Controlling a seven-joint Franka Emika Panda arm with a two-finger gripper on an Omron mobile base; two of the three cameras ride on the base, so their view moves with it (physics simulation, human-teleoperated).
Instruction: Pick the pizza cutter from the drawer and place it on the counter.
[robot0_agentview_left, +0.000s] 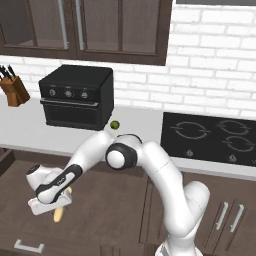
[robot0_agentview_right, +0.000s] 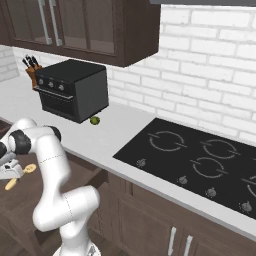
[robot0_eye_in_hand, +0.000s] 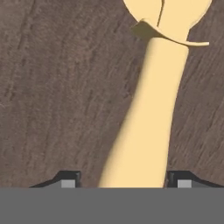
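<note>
Low in the drawer (robot0_eye_in_hand: 52, 87), gripper (robot0_eye_in_hand: 123, 183) straddles pizza cutter (robot0_eye_in_hand: 148, 109) handle, contact unclear.

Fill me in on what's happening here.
The robot's hand is down in the open drawer, its fingers on either side of the pizza cutter's handle. The cutter lies flat on the drawer floor, not lifted yet. The counter above holds a toaster oven and a small green fruit.

Flat even rendered light, fairly bright, no clear source, no glare; soft shadow under toaster oven (robot0_agentview_left: 77, 95) toward 6 o'clock; base views sharp to the edges; hand view close up, wood grain of drawer (robot0_eye_in_hand: 57, 96) slightly smeared
</note>
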